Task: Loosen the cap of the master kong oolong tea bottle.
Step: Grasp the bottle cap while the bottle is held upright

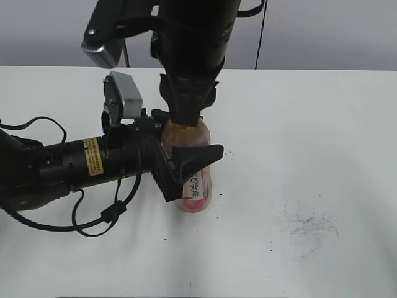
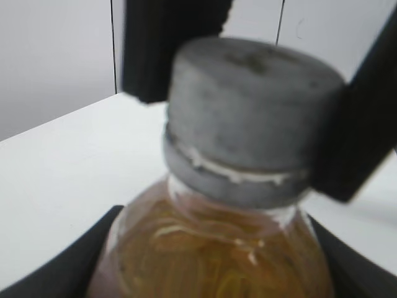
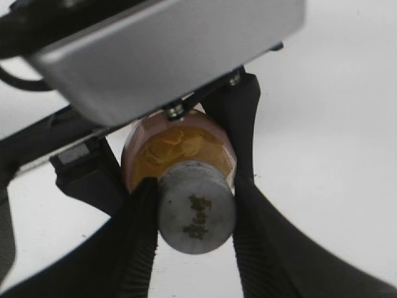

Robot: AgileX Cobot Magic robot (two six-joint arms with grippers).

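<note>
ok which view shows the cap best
The left wrist view: the cap fills the frame side-on, slightly blurred, showing its lower ring. The right wrist view shows its printed top between the right gripper fingers. In the exterior view the gripper hides it.

left end effector (image 1: 186, 162) clamped sideways, right end effector (image 1: 186, 118) pinching from above

Bright, even light, soft shadows; both wrist close-ups blur (the cap (image 2: 254, 118) especially).
</note>
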